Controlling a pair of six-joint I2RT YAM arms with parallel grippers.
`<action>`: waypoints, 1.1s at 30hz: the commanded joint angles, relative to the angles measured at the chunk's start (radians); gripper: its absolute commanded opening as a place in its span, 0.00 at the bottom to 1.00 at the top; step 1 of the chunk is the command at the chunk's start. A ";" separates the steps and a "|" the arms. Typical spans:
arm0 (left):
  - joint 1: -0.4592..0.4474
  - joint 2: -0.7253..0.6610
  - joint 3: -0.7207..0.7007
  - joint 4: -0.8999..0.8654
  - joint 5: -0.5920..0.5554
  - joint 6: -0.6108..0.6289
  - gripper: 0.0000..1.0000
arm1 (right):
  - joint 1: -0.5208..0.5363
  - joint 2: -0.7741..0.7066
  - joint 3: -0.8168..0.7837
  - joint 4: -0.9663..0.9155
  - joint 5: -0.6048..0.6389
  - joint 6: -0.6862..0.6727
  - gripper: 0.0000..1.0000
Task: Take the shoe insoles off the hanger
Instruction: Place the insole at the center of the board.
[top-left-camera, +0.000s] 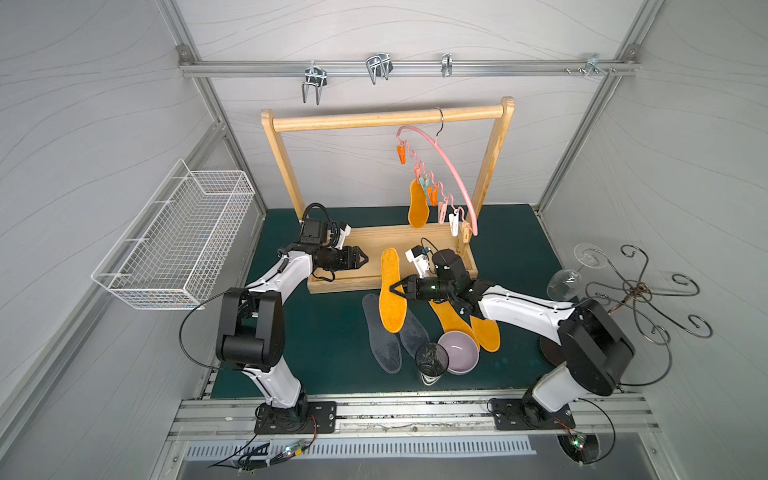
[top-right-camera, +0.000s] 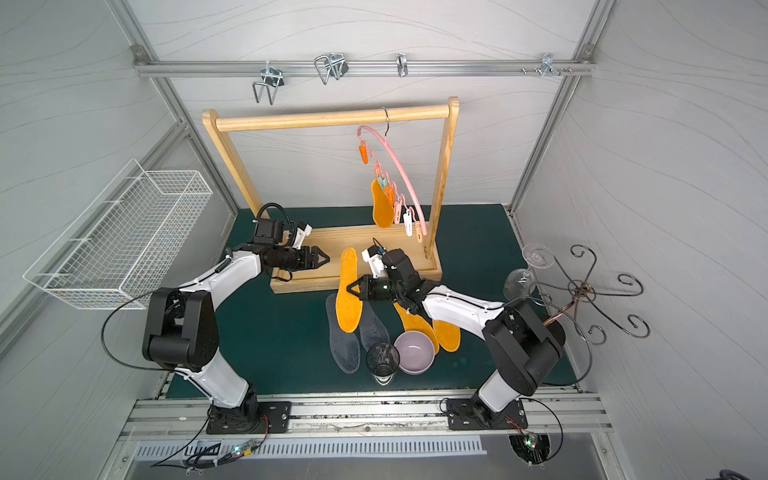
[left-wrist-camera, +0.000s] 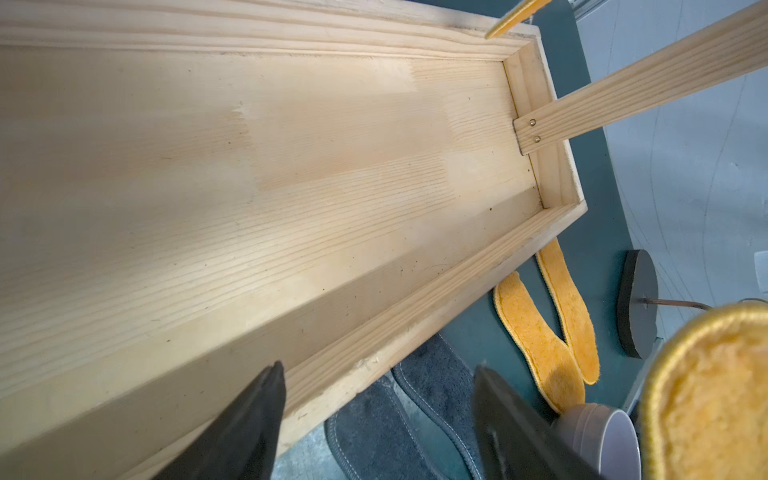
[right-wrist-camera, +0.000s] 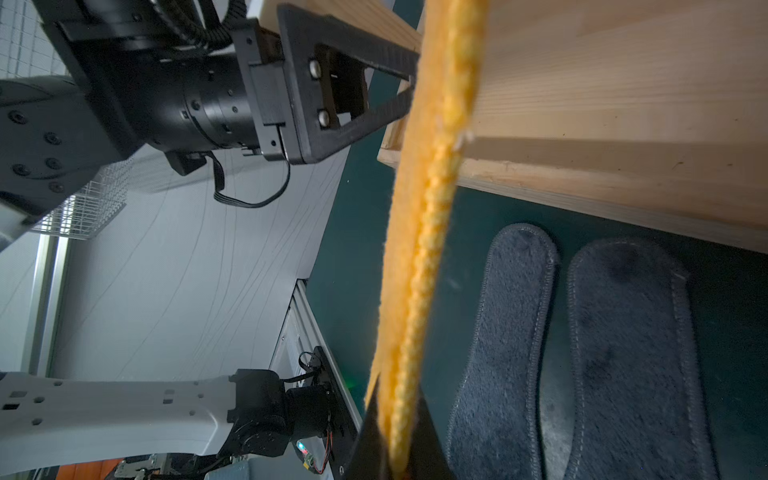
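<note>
The left arm (top-left-camera: 286, 274) rises from its base at 7 o'clock in both top views. It folds at the elbow and runs its white forearm toward 2 o'clock, and its wrist is turned so that the left gripper (top-left-camera: 365, 259) points to 3 o'clock with the jaws apart and empty. The right arm (top-left-camera: 519, 307) rises from its base at 5 o'clock, folds at the elbow and stretches its forearm toward 9 o'clock. The right gripper (top-left-camera: 392, 289) also points to 9 o'clock, facing the left one, with its jaws pressed together on the edge of an orange insole (top-left-camera: 390, 266).
</note>
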 joint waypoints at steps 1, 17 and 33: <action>0.006 -0.030 0.026 0.011 -0.011 -0.011 0.76 | 0.041 0.028 0.063 -0.088 0.022 -0.054 0.04; 0.027 -0.025 0.024 0.014 0.021 -0.054 0.76 | 0.223 0.212 0.272 -0.314 0.093 -0.148 0.05; 0.051 -0.031 0.012 0.027 0.002 -0.084 0.76 | 0.305 0.355 0.409 -0.448 0.180 -0.091 0.07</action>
